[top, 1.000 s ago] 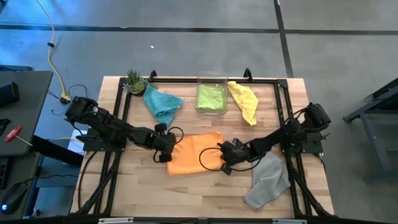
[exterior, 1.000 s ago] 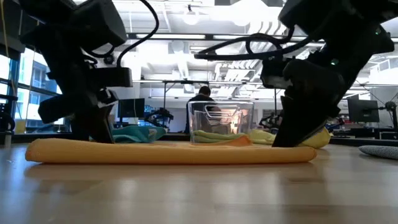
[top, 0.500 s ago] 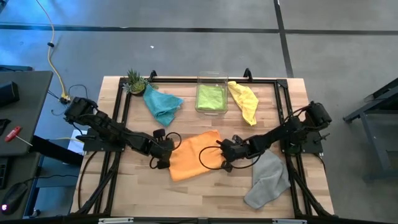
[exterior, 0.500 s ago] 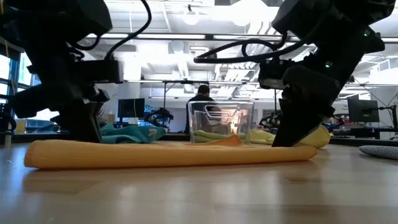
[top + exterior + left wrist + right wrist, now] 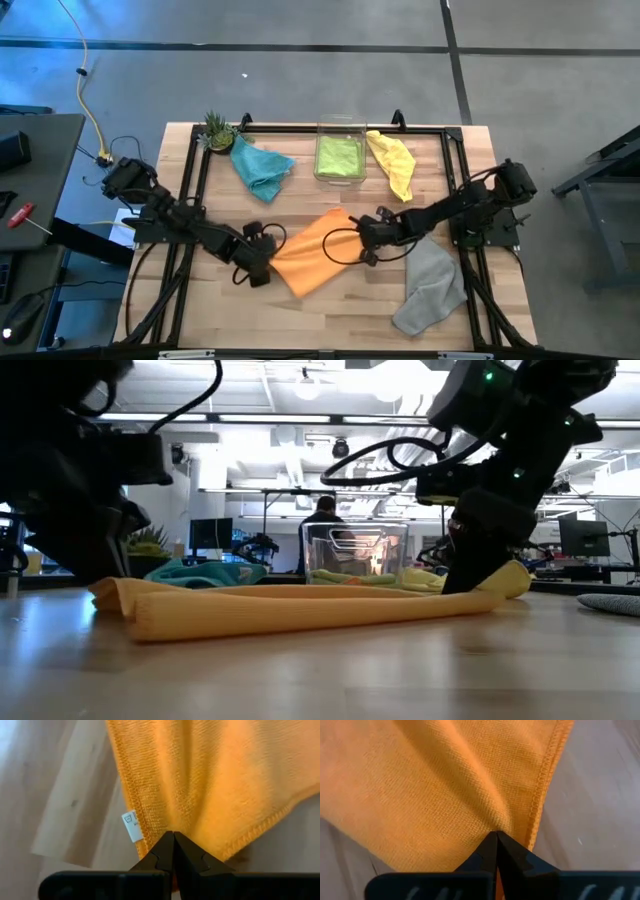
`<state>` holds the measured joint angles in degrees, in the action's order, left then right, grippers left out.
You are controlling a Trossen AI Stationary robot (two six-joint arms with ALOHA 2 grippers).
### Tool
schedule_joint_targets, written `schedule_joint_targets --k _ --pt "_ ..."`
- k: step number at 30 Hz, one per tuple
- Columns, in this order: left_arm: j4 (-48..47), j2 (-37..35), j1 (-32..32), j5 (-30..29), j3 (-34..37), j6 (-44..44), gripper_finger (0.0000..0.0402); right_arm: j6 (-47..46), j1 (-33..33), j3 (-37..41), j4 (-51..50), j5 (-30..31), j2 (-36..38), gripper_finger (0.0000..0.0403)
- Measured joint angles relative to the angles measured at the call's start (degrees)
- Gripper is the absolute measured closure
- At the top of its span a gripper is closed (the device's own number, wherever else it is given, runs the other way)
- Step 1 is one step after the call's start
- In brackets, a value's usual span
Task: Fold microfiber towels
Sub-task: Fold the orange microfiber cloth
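While the orange towel [image 5: 315, 250] lay folded and skewed across the middle of the table [image 5: 330, 315], both arms gripped it. The left gripper [image 5: 262, 268] had its jaws clenched on the towel's near-left edge, beside a small white label [image 5: 131, 825]. The right gripper [image 5: 366, 236] was clamped on the far-right edge. The teal towel [image 5: 260, 167] and yellow towel [image 5: 392, 163] lay at the back, the lime green towel [image 5: 339, 155] sat in the clear bin [image 5: 340, 128], and the grey towel [image 5: 430, 290] lay near the right front.
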<state>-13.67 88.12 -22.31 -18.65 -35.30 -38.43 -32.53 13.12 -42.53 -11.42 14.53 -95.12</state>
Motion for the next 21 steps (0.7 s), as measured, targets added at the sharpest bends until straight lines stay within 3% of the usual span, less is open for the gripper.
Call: schedule_joint_targets --k 5,9,14,17,21 --pt "-0.08 0.00 -1.44 -3.64 0.01 -1.02 0.0401 0.65 -0.46 -3.43 -4.96 -2.87 1.73 0.0388" --pt "-4.02 -1.02 0.38 -6.79 0.01 -1.91 0.0401 1.08 0.04 -7.30 -9.21 -1.96 3.64 0.0346" --pt "-5.00 -2.26 3.34 -8.17 -0.07 1.92 0.0401 -2.11 -1.09 -8.18 -1.74 1.99 3.54 0.0304" --pt "-4.58 -2.95 4.11 -7.64 0.02 4.44 0.0401 -2.54 -2.54 -6.21 5.47 4.00 1.38 0.0314" --pt "-4.14 -3.98 3.81 -7.31 0.02 6.01 0.0401 -0.84 -4.99 -5.08 13.22 4.37 -3.36 0.0370"
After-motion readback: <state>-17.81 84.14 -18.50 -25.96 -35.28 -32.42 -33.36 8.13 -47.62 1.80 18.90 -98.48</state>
